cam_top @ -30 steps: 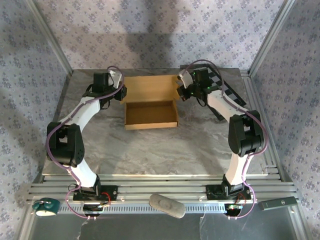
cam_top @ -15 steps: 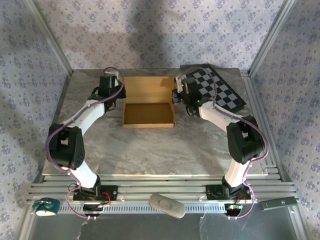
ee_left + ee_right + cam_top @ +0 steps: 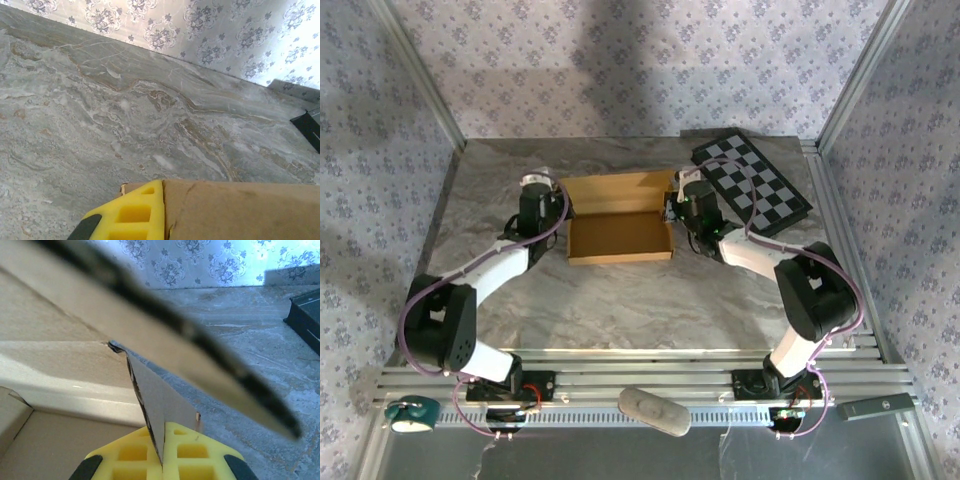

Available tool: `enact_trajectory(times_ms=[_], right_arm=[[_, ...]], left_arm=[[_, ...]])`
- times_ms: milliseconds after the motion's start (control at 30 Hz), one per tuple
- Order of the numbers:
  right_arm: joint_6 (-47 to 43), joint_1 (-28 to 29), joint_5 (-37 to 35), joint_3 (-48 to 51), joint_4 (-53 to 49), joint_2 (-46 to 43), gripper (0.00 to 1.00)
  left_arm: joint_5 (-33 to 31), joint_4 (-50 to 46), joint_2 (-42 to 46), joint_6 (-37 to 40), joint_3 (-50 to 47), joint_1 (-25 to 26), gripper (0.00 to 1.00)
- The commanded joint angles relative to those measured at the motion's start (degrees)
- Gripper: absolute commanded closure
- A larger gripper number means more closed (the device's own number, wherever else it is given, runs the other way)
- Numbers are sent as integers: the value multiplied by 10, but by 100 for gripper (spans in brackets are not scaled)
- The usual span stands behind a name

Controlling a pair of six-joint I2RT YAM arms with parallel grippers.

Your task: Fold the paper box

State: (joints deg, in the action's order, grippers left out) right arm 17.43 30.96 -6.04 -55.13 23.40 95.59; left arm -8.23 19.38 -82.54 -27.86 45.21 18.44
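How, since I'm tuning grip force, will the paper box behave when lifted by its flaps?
Probably light: the paper box is thin, empty cardboard. The flap pinched in the right gripper looks thin, so it likely bends at creases. It should slide on the smooth table.

The near half of the marble table (image 3: 630,300) lies bare between the two arms, a wide passage. At the far middle the paper box (image 3: 620,238) blocks the way, with the left gripper (image 3: 558,200) and right gripper (image 3: 162,440) clamped on its sides. The checkerboard panel (image 3: 752,185) takes the far right corner, while the far left stays open
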Motion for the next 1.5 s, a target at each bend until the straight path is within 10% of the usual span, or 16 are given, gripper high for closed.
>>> enact_trajectory(times_ms=[0,1200,1467], right_arm=[[29,17,5,16,29,-19,100],[-19,101,-46,172,162,17,97],[5,110,-53,173,67,-55,64]], left_arm=[[17,61,28,-41,-36,7,91],[-42,204,150,-50,-311,33,87],[-76,154,170,-37,-314,66,88]])
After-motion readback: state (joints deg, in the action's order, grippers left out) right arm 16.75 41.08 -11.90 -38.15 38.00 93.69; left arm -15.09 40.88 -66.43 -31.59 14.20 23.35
